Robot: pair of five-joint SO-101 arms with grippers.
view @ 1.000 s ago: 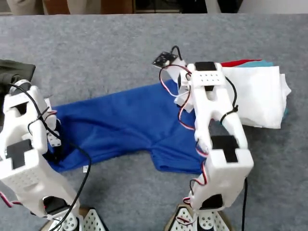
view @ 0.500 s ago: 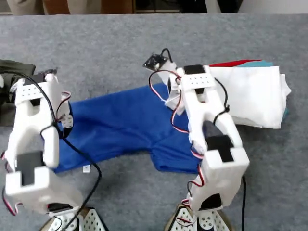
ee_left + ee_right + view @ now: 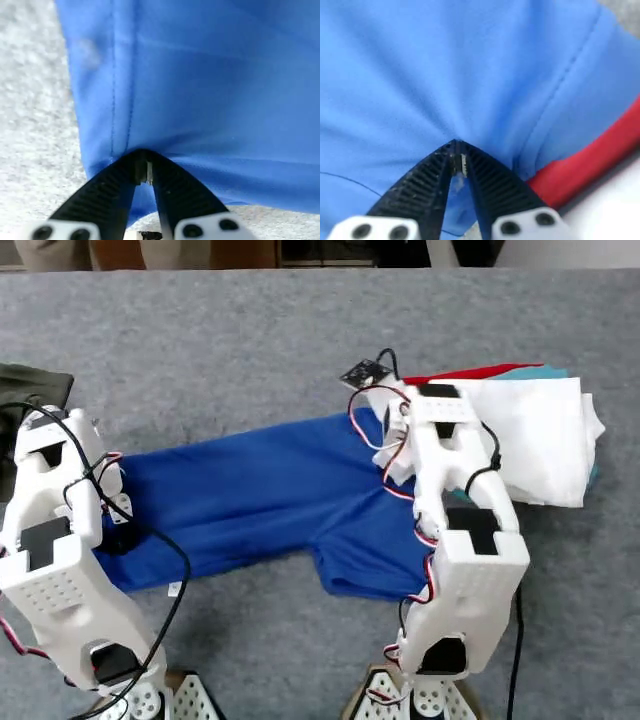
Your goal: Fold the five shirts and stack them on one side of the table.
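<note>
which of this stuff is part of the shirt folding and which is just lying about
Job: blue shirt, pinched by left gripper and right gripper; folded stack with white shirt on top; dark garment at the left edge, probably a shirt waiting.
Lying about: grey table cover, brown furniture behind it.

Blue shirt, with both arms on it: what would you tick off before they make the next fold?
1. Left tool gripping the blue shirt: ok, shut on a pinch of fabric near its edge.
2. Right tool gripping it: ok, shut on fabric.
3. Right tool catching blue cloth alone: ok, the red shirt lies beside the tips.
4. Shirt spread between the tools: ok.
5. Shirt free of the folded stack: cannot tell, the arm hides where they meet.
</note>
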